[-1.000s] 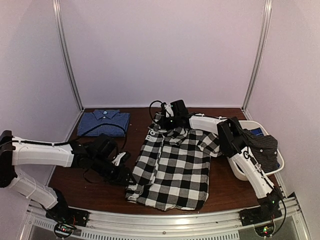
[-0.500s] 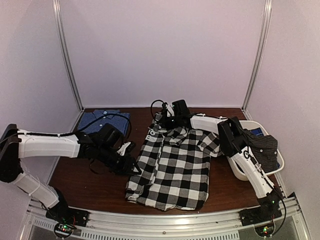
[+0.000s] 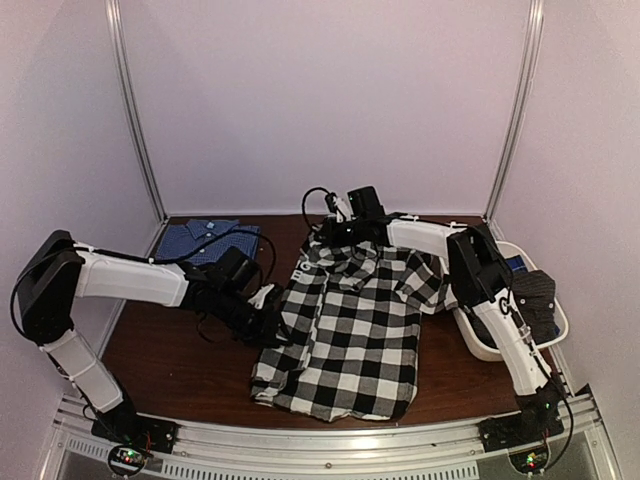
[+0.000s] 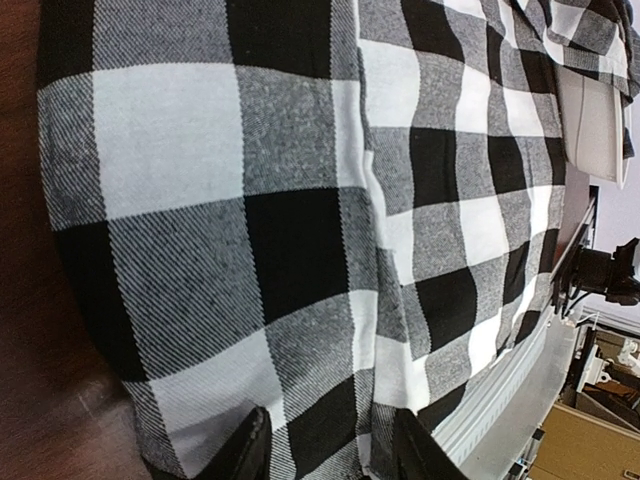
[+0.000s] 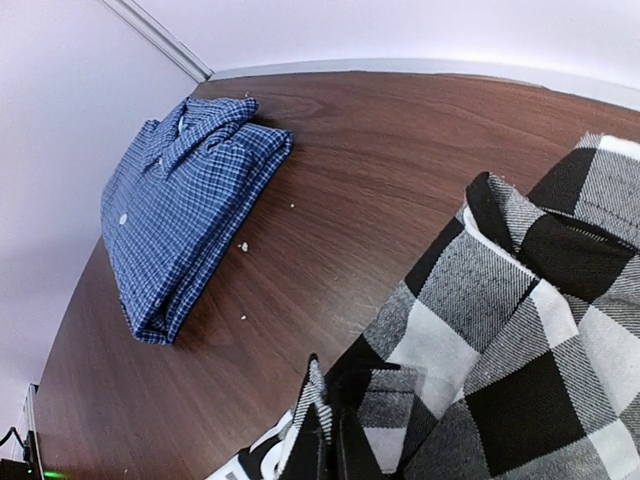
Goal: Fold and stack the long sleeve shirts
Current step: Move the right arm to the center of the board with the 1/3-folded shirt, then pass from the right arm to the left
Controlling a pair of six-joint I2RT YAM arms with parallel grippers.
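The black-and-white checked shirt (image 3: 350, 330) lies spread on the middle of the brown table (image 3: 180, 350). My right gripper (image 3: 327, 238) is at the shirt's far left corner, shut on a fold of checked cloth (image 5: 520, 330) that it holds just above the wood. My left gripper (image 3: 268, 318) is at the shirt's left edge, its fingers (image 4: 252, 452) apart, with checked cloth (image 4: 300, 200) lying between and beyond them. The dark blue shirt (image 3: 205, 243) lies folded at the back left, also in the right wrist view (image 5: 190, 200). The dark charcoal shirt (image 3: 535, 300) hangs in the basket.
A white plastic basket (image 3: 478, 345) stands at the right edge beside the right arm. Bare wood shows between the blue shirt and the checked one. The metal rail (image 3: 330, 445) runs along the near edge, and walls close in on three sides.
My left arm has swung right and away from the near edge, bringing its gripper onto the checked shirt's left edge. The right gripper has shifted slightly back with the cloth.
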